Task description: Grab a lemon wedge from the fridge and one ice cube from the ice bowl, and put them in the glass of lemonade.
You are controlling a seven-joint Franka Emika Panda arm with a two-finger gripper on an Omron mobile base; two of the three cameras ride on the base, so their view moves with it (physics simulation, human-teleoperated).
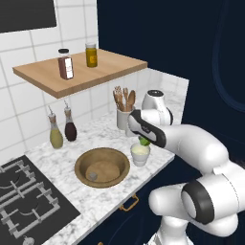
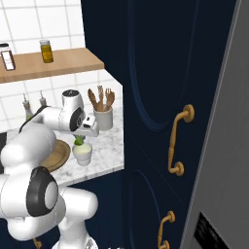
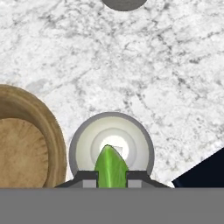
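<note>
Above the glass of lemonade (image 3: 111, 148), the gripper (image 3: 111, 178) was nearly closed, and its two dark tips pinched the lemon wedge (image 3: 111, 165) between them. In the hand view the green point of the wedge lay over the middle of the cup's mouth. In the left base view the wedge (image 1: 144, 140) hung just over the rim of the glass (image 1: 140, 154), apparently not yet inside it.

The glass stood on the marble counter (image 1: 72, 148), near its front edge, just right of the ice bowl (image 1: 102, 166). One ice cube (image 1: 93, 176) lay in the bowl, towards its near side. A white holder with wooden utensils (image 1: 124, 109) stood further back.

The main risk, as I judged it, was a release from too high or slightly off centre. The mouth of the glass was narrow, so the wedge could hit the rim and bounce onto the counter, or fall off the near edge. If the hand went lower, the fingers could push the light cup and tip it. The wedge might also stick to one finger and drop sideways.
</note>
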